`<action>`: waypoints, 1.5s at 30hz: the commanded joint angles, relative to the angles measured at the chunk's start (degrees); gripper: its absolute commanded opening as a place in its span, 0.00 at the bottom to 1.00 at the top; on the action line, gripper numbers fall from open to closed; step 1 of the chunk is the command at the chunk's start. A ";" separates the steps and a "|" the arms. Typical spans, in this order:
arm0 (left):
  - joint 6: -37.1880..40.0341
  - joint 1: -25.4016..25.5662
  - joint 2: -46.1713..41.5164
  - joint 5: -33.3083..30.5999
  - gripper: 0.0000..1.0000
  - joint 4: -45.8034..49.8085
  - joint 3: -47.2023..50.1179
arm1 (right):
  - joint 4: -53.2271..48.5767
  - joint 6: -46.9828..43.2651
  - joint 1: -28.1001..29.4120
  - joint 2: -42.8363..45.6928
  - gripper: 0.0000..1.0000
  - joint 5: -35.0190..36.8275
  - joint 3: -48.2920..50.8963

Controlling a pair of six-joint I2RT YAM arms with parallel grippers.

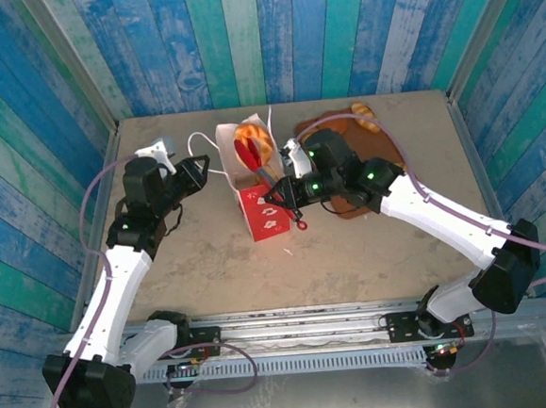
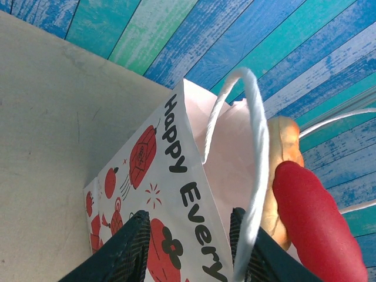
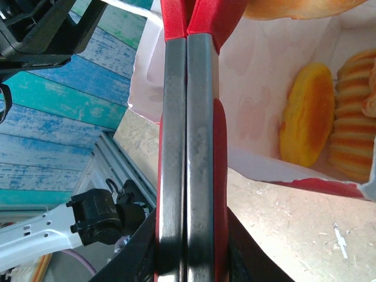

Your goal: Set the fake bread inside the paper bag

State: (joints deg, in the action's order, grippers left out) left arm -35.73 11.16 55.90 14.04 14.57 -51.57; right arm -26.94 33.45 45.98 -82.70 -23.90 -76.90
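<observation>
The tabletop point(image 1: 212, 265) carries the paper bag point(image 1: 259, 210) upright near the middle of its far edge, mouth up. A brown tray point(image 1: 382, 143) lies toward the far right corner, just beside the bag. One golden pastry point(image 1: 364, 114) sits on it near the far edge, and I judge this to be bread not yet moved.

The left gripper point(image 2: 189, 218) reaches in from the left and is beside the bag at its white loop handle point(image 2: 261, 153), clear of the printed wall. It is probably there to steady the bag and hold the mouth wide, but I cannot tell whether the fingers actually pinch the handle.

The right gripper point(image 3: 189, 247) is clenched on the red-handled tongs point(image 3: 188, 147), squeezing their metal arms flat together. This makes the red tips clamp a golden piece of fake bread point(image 2: 282, 170) at the bag's mouth. The grip suits the job, since the slim tongs can enter the narrow opening where the gripper itself likely could not.

Inside the bag, a round orange bun point(image 3: 308, 114) and a ridged croissant point(image 3: 352, 117) lie side by side on the bottom.
</observation>
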 commanded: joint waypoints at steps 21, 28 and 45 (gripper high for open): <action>0.97 0.10 -1.28 0.33 0.45 -0.18 -0.50 | 1.34 -1.03 -0.68 2.27 0.38 -1.66 -1.84; 1.30 0.09 -1.83 1.00 0.53 -0.32 -1.68 | 1.67 -2.14 -0.85 4.00 0.38 -1.93 -4.08; 12.06 0.09 -19.44 -8.26 0.94 2.15 0.18 | 3.39 -5.39 -5.34 10.31 0.41 0.70 -13.92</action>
State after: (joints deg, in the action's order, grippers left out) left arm -27.94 11.16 39.62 10.81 15.25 -52.10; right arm -25.30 29.43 41.74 -75.09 -25.17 -89.17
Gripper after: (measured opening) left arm 0.948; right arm 0.410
